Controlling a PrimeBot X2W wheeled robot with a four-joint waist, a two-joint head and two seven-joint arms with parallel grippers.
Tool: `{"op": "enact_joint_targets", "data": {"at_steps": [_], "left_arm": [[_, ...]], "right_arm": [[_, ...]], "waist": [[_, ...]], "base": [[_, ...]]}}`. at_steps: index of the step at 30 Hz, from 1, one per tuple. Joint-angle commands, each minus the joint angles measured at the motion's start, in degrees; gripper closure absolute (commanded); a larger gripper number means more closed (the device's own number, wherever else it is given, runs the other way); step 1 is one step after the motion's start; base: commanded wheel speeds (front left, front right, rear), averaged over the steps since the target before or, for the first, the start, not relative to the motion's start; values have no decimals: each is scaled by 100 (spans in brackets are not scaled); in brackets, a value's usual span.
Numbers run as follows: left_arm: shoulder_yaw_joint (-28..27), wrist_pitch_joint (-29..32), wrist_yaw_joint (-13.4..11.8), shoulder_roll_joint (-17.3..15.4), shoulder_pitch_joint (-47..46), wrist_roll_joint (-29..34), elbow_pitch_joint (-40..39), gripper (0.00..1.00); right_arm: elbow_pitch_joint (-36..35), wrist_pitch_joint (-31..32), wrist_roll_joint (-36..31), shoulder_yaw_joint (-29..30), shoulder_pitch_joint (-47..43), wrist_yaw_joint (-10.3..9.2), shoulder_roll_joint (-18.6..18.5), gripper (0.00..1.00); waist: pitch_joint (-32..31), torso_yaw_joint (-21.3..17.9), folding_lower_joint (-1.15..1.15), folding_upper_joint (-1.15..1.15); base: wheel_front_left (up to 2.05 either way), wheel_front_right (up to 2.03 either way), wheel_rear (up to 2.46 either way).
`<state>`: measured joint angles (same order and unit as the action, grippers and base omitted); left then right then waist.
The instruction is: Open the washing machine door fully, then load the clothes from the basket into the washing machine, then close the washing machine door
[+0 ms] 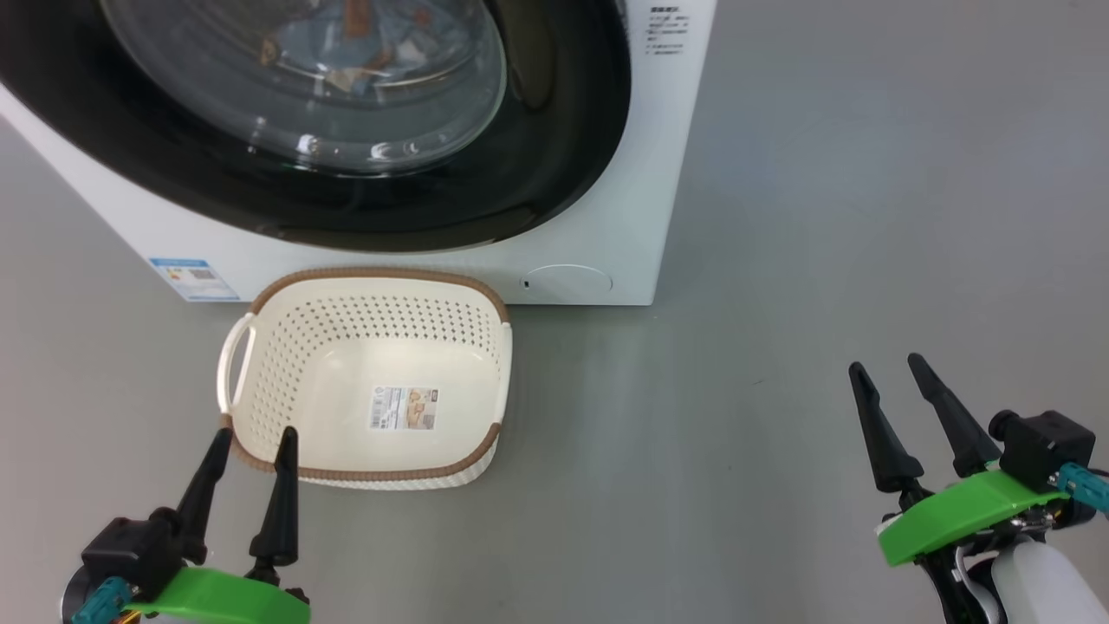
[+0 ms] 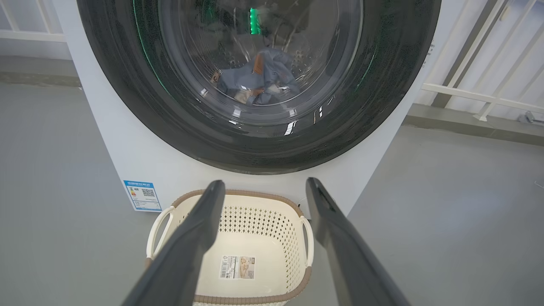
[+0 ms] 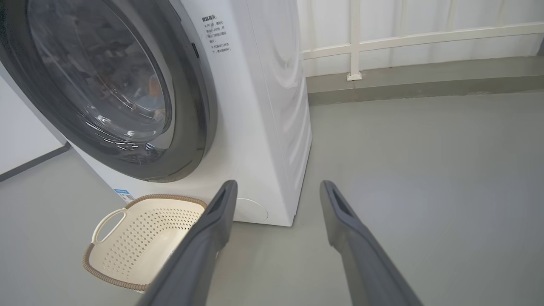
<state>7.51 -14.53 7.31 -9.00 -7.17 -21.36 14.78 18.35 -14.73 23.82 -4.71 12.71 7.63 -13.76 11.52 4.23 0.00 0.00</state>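
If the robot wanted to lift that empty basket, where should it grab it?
Probably the looped side handle on the left of the basket, coming from above with the left gripper. The loop stands off the wall, leaving a gap for one finger, and that open gripper is nearest.

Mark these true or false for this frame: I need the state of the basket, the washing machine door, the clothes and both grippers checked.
1. The basket is empty. True.
2. The door of the washing machine stands open. False: it is shut flat against the front.
3. Clothes lie inside the machine, behind the door's glass. True.
4. The left gripper holds a garment. False: it is open and empty, by the basket's near rim.
5. The right gripper is open and holds nothing. True.
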Motion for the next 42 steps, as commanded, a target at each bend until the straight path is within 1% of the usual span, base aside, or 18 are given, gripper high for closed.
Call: {"op": "enact_joint_targets", "data": {"at_steps": [1,18,27,42], "left_arm": [[-222,-47,18,-161,1,11,-134,0],[-414,-47,18,-205,279,174,-202,0],[-467,-47,18,-176,305,251,-209,0],[-464,-47,18,-170,279,119,-132,0]], "right_arm": [[-158,-27,15,-78,-137,-14,-6,0],[-314,-27,-47,129,-732,-14,40,0],[-349,-27,-68,167,-775,-14,74,0],[-417,-27,-110,164,-775,-14,110,0]], "waist": [[-90,-103,0,0],[-329,-436,0,0],[-335,-484,0,0],[-321,-506,0,0]], "base": [[0,0,0],[0,0,0],[0,0,0],[0,0,0]]}}
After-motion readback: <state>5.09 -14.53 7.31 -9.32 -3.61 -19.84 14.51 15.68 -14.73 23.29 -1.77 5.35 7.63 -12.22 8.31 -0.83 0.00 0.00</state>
